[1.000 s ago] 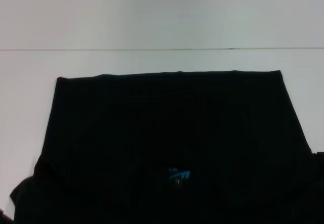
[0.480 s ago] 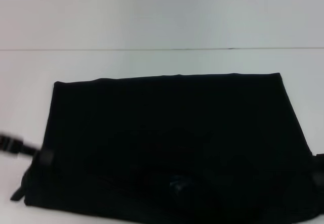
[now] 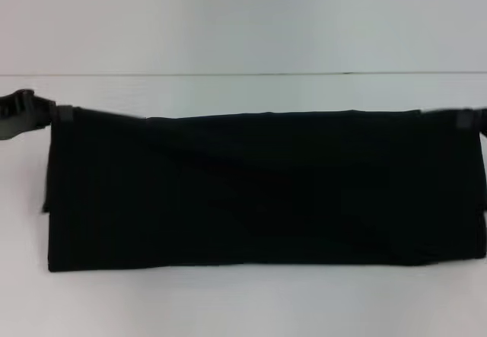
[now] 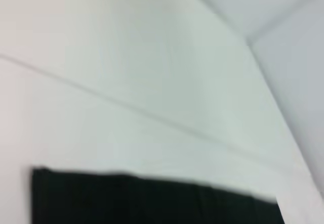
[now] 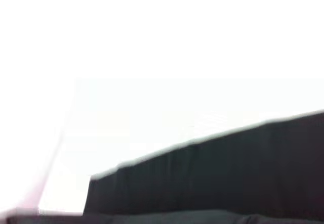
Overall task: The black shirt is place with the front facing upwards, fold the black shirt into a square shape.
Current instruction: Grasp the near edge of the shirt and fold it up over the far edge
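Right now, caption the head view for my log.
Both grippers, left gripper and right gripper, hold the black shirt at its far corners.

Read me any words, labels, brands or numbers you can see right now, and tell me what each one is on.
None can be read. The black shirt lies folded on the white table showing only plain black cloth, with no lettering or label in any view. The left tool and right tool bear no markings.

The black shirt (image 3: 259, 189) lies on a white surface as a wide, low band, doubled over on itself. Its far edge runs nearly straight from left to right and looks a little blurred. The near edge is straight too. No lettering and no label show; only plain black cloth.
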Robot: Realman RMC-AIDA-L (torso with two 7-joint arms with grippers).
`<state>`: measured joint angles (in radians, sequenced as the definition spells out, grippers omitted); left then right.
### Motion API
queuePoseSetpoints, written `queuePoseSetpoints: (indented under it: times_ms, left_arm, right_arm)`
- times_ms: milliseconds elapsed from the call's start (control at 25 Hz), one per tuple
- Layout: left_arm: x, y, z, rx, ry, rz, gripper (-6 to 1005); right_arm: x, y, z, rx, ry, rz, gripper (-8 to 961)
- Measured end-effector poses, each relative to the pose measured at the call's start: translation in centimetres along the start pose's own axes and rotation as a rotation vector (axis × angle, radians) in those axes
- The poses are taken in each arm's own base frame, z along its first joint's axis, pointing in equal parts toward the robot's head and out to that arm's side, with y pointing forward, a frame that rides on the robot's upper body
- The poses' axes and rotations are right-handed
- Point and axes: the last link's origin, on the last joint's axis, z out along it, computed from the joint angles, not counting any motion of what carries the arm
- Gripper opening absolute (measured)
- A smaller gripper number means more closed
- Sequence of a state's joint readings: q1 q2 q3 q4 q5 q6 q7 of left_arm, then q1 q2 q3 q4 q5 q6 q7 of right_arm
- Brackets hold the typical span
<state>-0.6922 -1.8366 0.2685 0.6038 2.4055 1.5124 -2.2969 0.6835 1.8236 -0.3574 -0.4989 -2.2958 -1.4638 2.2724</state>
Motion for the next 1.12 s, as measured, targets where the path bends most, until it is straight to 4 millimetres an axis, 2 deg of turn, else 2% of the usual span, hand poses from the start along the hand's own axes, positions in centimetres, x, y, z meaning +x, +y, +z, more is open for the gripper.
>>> queuePoseSetpoints:
  times_ms: [40,200,520,760,1120]
  left_arm:
    - [0.0,-0.6,0.6,0.019,0.072,-0.027,26]
    - [-0.3,-1.5,1.9,0.060,0.162,-0.047,26]
    - [-1.0,-2.6,4.2,0.144,0.310,-0.038,26]
    - [-1.1,-2.9,5.4,0.181,0.381,-0.035,27]
    - [-1.7,-2.6,7.8,0.219,0.440,-0.028,26]
  right_arm:
    - [-0.1,-0.3,0.7,0.015,-0.042,0.010,96]
    - [0.3,-0.9,3.6,0.051,-0.166,0.030,98]
    - [1.3,-0.3,9.0,0.141,-0.327,-0.030,102]
    - [1.4,0.0,11.2,0.196,-0.386,-0.063,105]
    - [2.1,-0.2,12.7,0.257,-0.428,-0.129,110]
